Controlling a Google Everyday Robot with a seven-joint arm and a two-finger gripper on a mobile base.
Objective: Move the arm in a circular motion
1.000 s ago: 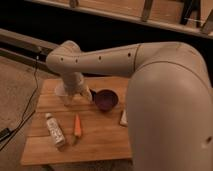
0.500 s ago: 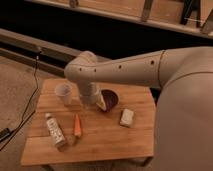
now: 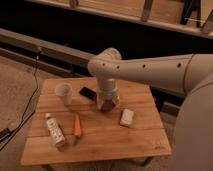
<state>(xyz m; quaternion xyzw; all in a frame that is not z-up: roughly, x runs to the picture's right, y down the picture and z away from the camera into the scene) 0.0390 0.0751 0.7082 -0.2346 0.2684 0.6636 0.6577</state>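
The arm (image 3: 150, 70) fills the right side of the camera view. Its thick beige-white tube reaches from the right across to a rounded elbow above the back half of the wooden table (image 3: 145, 142). Small dark screw holes dot the tube. From the elbow a short cylindrical section drops straight down toward the tabletop.

The gripper (image 3: 107, 104) hangs at the bottom of that section, over the middle of the table. Its pale fingers show under the pale cylinder, partly open, with a dark reddish-brown bowl on the table below, and I cannot tell whether they are pinching anything. It is also unclear whether the gripper touches the wood.

Just to the left of the gripper lies a small dark object (image 3: 88, 92) — black and rectangular, though the view is too poor to be sure what it is. Further left stands a white cup (image 3: 63, 93), upright and apart from the arm.

Toward the front left corner a bottle (image 3: 54, 131) lies on its side, with an orange carrot (image 3: 77, 125) just beside it, both roughly pointing away from the camera. A pale rectangular block (image 3: 126, 117) rests to the right of the gripper, near it but not touching.

A dark cable (image 3: 31, 97) trails across the floor left of the table.
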